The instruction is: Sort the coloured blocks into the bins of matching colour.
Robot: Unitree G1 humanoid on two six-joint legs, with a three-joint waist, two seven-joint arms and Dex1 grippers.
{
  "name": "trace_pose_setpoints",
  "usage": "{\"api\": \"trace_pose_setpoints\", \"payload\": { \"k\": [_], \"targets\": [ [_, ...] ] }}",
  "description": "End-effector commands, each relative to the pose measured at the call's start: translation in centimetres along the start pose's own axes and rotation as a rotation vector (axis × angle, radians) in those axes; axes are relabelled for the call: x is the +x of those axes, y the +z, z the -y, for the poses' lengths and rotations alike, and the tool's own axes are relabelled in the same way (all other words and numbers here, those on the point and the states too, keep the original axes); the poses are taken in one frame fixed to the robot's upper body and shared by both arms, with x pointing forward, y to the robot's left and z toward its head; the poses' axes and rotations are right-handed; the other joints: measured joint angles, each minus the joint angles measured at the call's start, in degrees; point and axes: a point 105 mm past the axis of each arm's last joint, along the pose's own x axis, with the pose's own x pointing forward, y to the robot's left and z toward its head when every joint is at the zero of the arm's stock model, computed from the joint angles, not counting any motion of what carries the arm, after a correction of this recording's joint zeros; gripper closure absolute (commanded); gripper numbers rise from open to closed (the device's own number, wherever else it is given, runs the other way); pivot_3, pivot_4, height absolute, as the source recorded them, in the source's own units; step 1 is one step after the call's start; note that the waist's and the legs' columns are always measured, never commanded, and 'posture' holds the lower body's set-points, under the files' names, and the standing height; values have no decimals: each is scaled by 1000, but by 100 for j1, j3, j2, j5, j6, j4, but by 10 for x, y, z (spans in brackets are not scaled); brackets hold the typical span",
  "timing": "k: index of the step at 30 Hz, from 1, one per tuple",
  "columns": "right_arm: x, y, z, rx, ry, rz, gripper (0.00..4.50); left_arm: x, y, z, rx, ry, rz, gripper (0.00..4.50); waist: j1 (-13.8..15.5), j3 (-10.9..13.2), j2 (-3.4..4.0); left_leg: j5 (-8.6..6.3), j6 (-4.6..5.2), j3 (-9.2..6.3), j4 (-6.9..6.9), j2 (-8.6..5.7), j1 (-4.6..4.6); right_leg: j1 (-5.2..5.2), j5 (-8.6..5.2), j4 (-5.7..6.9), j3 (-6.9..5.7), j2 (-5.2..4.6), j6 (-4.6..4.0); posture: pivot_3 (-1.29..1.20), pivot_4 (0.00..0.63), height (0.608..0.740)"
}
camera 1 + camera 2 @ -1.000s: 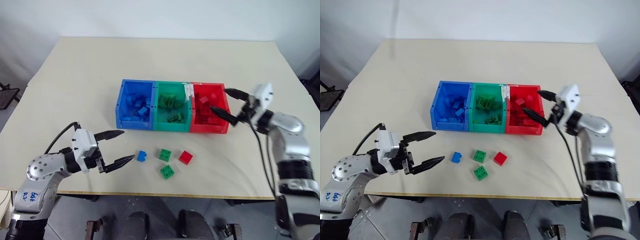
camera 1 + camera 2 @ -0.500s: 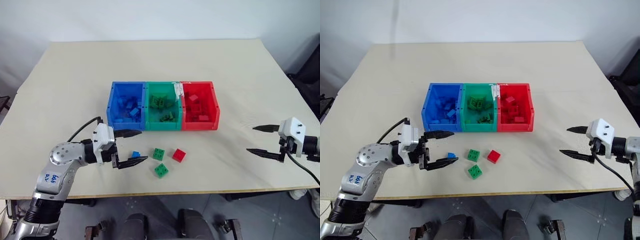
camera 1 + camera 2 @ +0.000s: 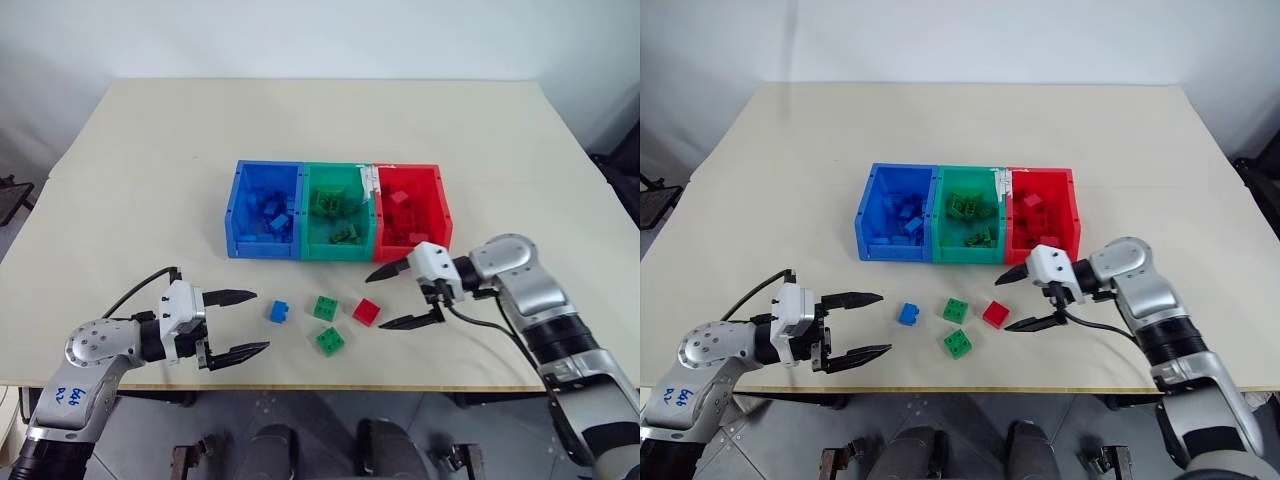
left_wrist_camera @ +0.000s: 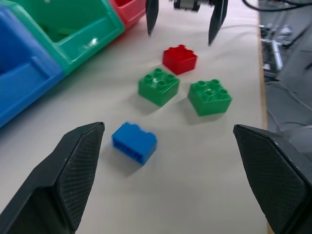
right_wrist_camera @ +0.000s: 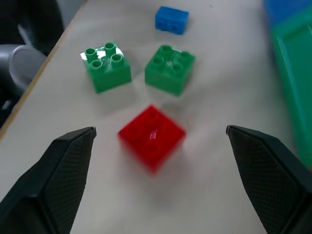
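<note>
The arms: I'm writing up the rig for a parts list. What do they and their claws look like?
Both arms are silver-grey metal with rounded joint housings. Each ends in a white block at the wrist carrying a claw of two black, tapered, pointed fingers with a cross-hatched inner face: left claw, right claw. A black cable loops along each forearm. The left arm bears blue handwritten marks.

On the cream bench [image 3: 150, 180] sit three joined bins: a blue bin [image 3: 238, 205], a green bin [image 3: 312, 210] and a red bin [image 3: 441, 210] (each holding bricks of its own colour). In front lie a blue brick [image 3: 279, 312], two green bricks [image 3: 326, 307] [image 3: 331, 341] and a red brick [image 3: 366, 312]. Both pincers [image 3: 228, 324] [image 3: 398, 295] have black fingers with white housings.
</note>
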Motion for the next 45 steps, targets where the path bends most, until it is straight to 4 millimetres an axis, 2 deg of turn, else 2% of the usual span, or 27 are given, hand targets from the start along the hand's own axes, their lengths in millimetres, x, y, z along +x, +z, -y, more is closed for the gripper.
{"api": "trace_pose_setpoints", "payload": {
  "k": [1, 4, 7, 13, 14, 20, 23, 27, 31, 34, 37, 38, 42, 45],
  "targets": [
    [9, -6, -9, -54, 126, -45, 18, -3, 12, -1, 60, 32, 23, 0, -2, 0, 0, -1, 2, -6, -1, -4, -2, 0, 0, 1, -10, -4, 0, 0, 150, 740],
    [17, -8, -8, -91, 169, -64, 18, -4, 13, -1, 65, 47, 25, 0, -36, 0, 0, -6, 9, -2, -3, -9, -4, -1, 0, 22, -38, -6, 0, 0, 150, 740],
    [20, -9, -3, -119, 168, -73, 536, -4, 13, 0, 70, 55, 27, 0, -61, 0, 0, -6, 10, -2, -3, -9, -4, 0, 0, 22, -46, -2, 0, 0, 150, 740],
    [14, -5, -3, -101, 111, -6, 2428, -3, 16, -1, 76, 64, 36, 0, -90, 0, 0, -6, 9, -1, 0, -4, -2, 3, 0, 26, -50, 15, 0, 0, 150, 740],
    [11, -5, -3, -99, 92, 1, 2454, -3, 17, -1, 79, 64, 39, 0, -87, 0, 0, -6, 9, -2, 0, -5, -2, 3, 0, 26, -50, 14, 0, 0, 150, 740],
    [-26, 25, 9, 56, -204, 252, 2454, 2, 31, -14, 97, 110, 114, 0, -9, 1, 1, -6, 9, -5, 0, -7, -5, 3, 0, 25, -52, 8, 0, 0, 150, 740],
    [-60, 44, 37, 100, -486, 366, 2454, 6, 34, -20, 88, 129, 138, 0, -9, 1, 2, -5, 8, -2, 0, -6, -4, 4, 0, 25, -55, -1, 1, 0, 150, 740],
    [-89, 37, 69, 110, -748, 299, 2454, 9, 35, -22, 95, 121, 147, 0, -40, 1, 2, -6, 5, 8, -1, -3, 0, 3, 0, 26, -53, 17, 1, 0, 150, 740],
    [-99, 32, 88, 136, -825, 271, 2454, 11, 38, -22, 84, 99, 161, 0, -35, 1, 2, -6, 6, 21, -2, 1, -1, -3, 0, 27, -46, 36, 1, 0, 150, 740],
    [-100, 32, 93, 137, -840, 262, 1441, 11, 38, -24, 85, 98, 156, 0, -24, 2, 2, -6, 7, 20, -2, 2, -2, -2, 0, 27, -45, 37, 1, 0, 150, 740],
    [-102, 37, 88, 112, -814, 279, 419, 10, 38, -24, 83, 105, 154, 0, -17, 2, 3, -7, 8, 17, -2, 1, -4, -3, 0, 27, -46, 37, 1, 0, 150, 740],
    [-104, 40, 82, 89, -788, 297, 119, 9, 37, -25, 83, 110, 152, 0, -16, 2, 3, -7, 9, 17, -2, 1, -5, -3, 0, 26, -46, 36, 1, 0, 150, 740],
    [-112, 44, 48, 51, -689, 315, 28, 6, 35, -24, 77, 115, 141, 0, 15, 2, 3, -9, 12, 4, -3, 0, -9, -1, 0, 25, -54, 36, 1, 0, 150, 740],
    [-117, 34, 24, 53, -641, 254, 28, 6, 33, -23, 71, 99, 130, 0, 7, 2, 3, -13, 18, 9, -2, -2, -9, 1, 1, 22, -53, 33, 1, 0, 150, 740]
  ]
}}
